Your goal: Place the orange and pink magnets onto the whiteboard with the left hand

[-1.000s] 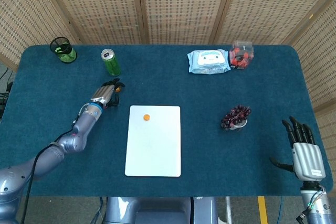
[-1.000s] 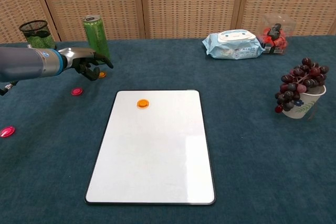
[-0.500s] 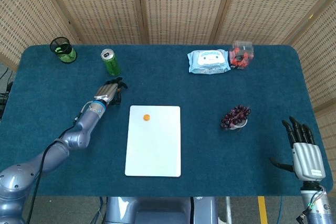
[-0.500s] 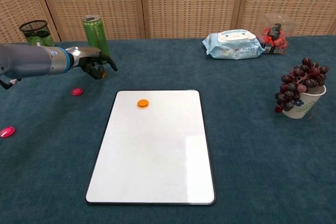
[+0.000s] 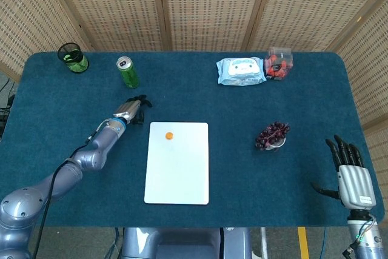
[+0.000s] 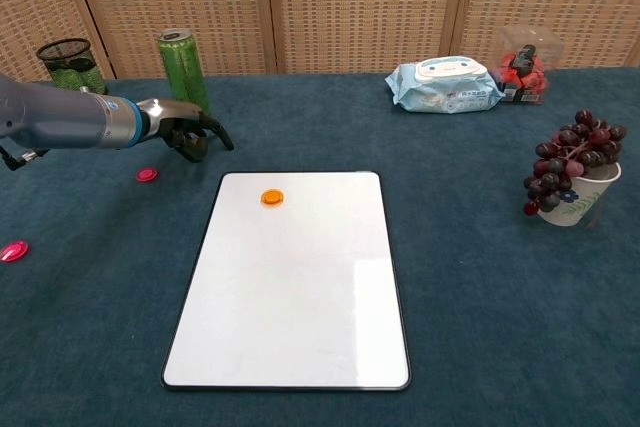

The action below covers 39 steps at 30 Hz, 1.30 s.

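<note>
The whiteboard (image 5: 177, 168) (image 6: 300, 297) lies flat in the middle of the table, with one orange magnet (image 5: 169, 136) (image 6: 271, 197) near its top left corner. My left hand (image 5: 133, 111) (image 6: 192, 133) hovers low just beyond that corner, in front of the green can, with its fingers curled downward. The orange magnet that lay by the can is hidden under the hand, so I cannot tell if it is held. Two pink magnets (image 6: 147, 175) (image 6: 13, 251) lie on the cloth to the left. My right hand (image 5: 348, 171) hovers over the table's near right edge, fingers apart and empty.
A green can (image 5: 128, 72) (image 6: 181, 67) and a black mesh cup (image 5: 73, 57) (image 6: 68, 64) stand at the back left. A wipes pack (image 5: 240, 71) (image 6: 445, 83) and a red box (image 5: 279, 63) (image 6: 522, 65) sit at the back right. Grapes in a cup (image 5: 272, 135) (image 6: 570, 172) stand right of the board.
My left hand has slid rightward and slightly nearer, over the spot where the second orange magnet lay; that magnet no longer shows. The right hand has not moved.
</note>
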Each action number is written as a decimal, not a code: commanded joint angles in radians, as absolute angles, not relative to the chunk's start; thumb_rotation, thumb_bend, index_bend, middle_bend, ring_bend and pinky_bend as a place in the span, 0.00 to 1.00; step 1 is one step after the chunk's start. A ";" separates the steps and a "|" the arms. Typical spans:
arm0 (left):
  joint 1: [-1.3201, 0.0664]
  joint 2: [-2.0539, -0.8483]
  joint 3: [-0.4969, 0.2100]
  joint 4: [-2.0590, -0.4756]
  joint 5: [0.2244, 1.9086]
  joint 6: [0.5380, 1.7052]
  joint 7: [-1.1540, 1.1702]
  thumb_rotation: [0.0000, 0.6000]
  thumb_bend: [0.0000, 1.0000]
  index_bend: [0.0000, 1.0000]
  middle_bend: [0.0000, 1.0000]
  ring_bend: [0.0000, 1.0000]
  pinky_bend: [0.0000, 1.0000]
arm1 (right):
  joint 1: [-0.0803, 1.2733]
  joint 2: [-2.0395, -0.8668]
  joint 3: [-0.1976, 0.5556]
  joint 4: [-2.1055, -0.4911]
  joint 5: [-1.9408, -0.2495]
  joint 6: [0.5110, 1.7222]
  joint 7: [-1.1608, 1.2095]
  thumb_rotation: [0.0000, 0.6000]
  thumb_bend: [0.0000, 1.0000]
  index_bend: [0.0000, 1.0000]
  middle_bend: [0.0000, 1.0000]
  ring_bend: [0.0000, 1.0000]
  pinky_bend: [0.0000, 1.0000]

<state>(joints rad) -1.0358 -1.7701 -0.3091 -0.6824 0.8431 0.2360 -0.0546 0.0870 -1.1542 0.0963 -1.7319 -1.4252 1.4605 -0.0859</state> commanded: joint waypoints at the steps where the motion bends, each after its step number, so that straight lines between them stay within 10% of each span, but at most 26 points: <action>1: -1.044 -1.720 -0.270 -0.734 0.823 0.194 -0.054 1.00 0.83 0.23 0.00 0.00 0.00 | 0.087 -1.154 0.096 -1.732 -1.425 1.461 -0.086 1.00 0.00 0.00 0.00 0.00 0.00; 19: -1.199 -1.430 0.075 -1.162 0.634 0.177 -0.118 1.00 0.82 0.23 0.00 0.00 0.00 | 0.087 -1.154 0.096 -1.735 -1.426 1.462 -0.086 1.00 0.00 0.00 0.00 0.00 0.00; 26: -1.096 -1.440 0.004 -1.269 0.759 0.571 -0.114 1.00 0.69 0.23 0.00 0.00 0.00 | 0.087 -1.153 0.095 -1.736 -1.425 1.461 -0.087 1.00 0.00 0.00 0.00 0.00 0.00; 33: -1.027 -1.480 0.008 -1.221 0.832 0.719 -0.010 1.00 0.23 0.23 0.00 0.00 0.00 | 0.087 -1.152 0.095 -1.737 -1.424 1.460 -0.087 1.00 0.00 0.00 0.00 0.00 0.00; 39: -0.987 -1.520 0.005 -1.153 0.819 0.755 0.073 1.00 0.24 0.23 0.00 0.00 0.00 | 0.088 -1.151 0.095 -1.738 -1.423 1.458 -0.088 1.00 0.00 0.00 0.00 0.00 0.00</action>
<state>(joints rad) -1.0031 -1.5040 0.0094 -1.1739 0.8224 0.7447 0.0567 0.0876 -1.1512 0.0949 -1.7382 -1.4225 1.4578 -0.0883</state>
